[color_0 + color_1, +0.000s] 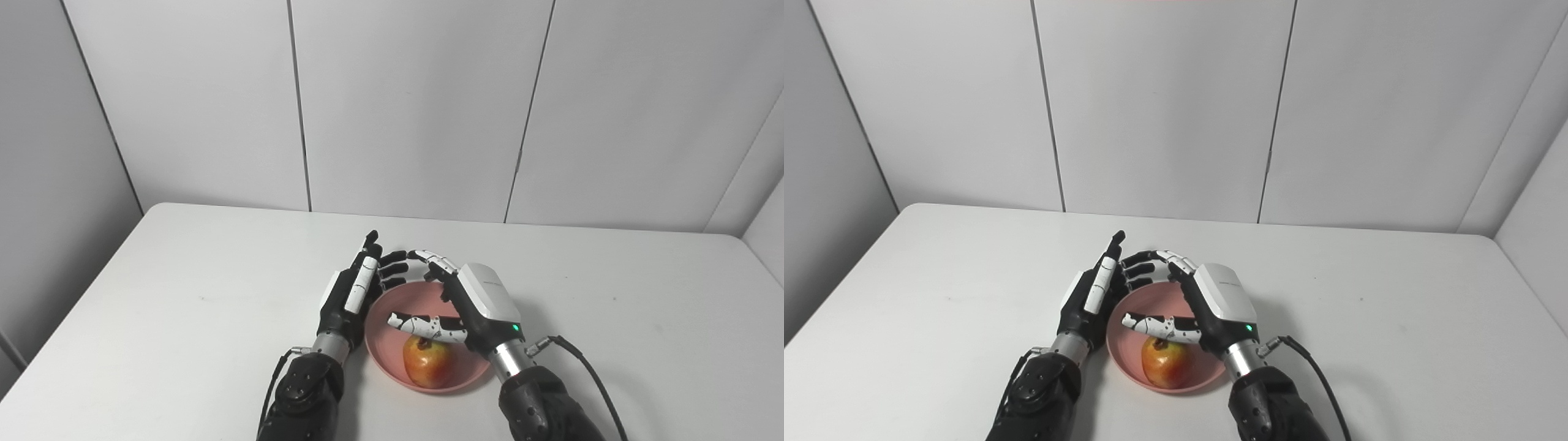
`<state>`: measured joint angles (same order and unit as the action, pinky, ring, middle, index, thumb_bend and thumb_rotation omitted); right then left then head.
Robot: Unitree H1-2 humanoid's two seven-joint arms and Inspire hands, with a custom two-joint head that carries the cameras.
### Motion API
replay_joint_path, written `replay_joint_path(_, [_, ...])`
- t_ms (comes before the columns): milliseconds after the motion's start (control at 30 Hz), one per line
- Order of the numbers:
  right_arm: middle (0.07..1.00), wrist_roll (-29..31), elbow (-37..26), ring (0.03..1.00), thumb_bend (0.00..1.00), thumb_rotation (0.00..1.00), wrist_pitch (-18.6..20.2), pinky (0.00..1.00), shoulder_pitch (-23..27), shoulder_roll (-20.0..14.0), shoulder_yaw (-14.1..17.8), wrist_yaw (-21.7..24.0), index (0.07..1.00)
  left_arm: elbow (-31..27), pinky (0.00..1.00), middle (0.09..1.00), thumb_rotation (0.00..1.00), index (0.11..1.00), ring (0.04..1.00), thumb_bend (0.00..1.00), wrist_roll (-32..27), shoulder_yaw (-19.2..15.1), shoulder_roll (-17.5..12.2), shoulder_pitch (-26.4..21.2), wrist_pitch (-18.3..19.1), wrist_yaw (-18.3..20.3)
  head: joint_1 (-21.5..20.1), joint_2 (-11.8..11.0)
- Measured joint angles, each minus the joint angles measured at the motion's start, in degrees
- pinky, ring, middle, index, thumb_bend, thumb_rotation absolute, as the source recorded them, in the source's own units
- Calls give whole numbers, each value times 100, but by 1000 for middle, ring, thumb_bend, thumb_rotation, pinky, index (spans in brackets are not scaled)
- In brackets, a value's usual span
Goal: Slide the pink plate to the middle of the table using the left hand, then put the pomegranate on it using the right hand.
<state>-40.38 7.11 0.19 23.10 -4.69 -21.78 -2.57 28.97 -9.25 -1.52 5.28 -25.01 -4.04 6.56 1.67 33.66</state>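
Your pomegranate [427, 361] already sits in the near part of the pink plate [392, 306], just below the thumb of your right hand [468, 303], whose fingers are curled and holding nothing, while your left hand [355, 291] stands open-fingered against the plate's left rim.

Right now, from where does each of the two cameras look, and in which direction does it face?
Left eye view: on the robot's head, left side, looking forward and down at the white table; both forearms enter from the bottom edge, the left hand beside the pink plate, the right hand over it.
Right eye view: same head, slightly to the right, same direction; the same arms appear shifted left.
Shared: both hands, the plate, the pomegranate in it, and the grey wall panels behind.
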Motion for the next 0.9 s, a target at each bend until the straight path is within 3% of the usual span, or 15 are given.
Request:
replay_joint_path(100, [876,40,-44,750,1000,923,-31,554,0,14,73,-64,842,2,739,823,838,1000,787,850,-28,-2,-6,3,-3,44,-9,18])
replay_joint_path(233, [870,55,-77,701,985,980,-95,513,1,44,184,-274,839,-4,807,796,834,1000,797,824,-65,-13,-10,8,-1,73,-26,18])
replay_joint_path(367, [865,54,-153,726,977,999,-185,526,12,77,299,-531,837,-11,823,828,853,1000,820,826,-67,-16,-16,10,10,78,-44,18])
replay_joint_path(533, [859,236,-149,778,984,1000,-340,617,26,150,516,-786,828,-27,808,837,826,1000,829,809,-34,-26,-12,28,-38,21,-44,26])
replay_joint_path(767, [867,1258,133,838,944,1000,-681,743,30,323,1060,-937,846,14,915,932,847,1000,912,826,289,1,24,38,-483,-390,-44,35])
replay_joint_path(900, [875,1906,322,858,918,1000,-760,801,26,438,1308,-913,864,62,991,977,901,1000,981,834,659,81,29,40,-1054,-689,-26,53])
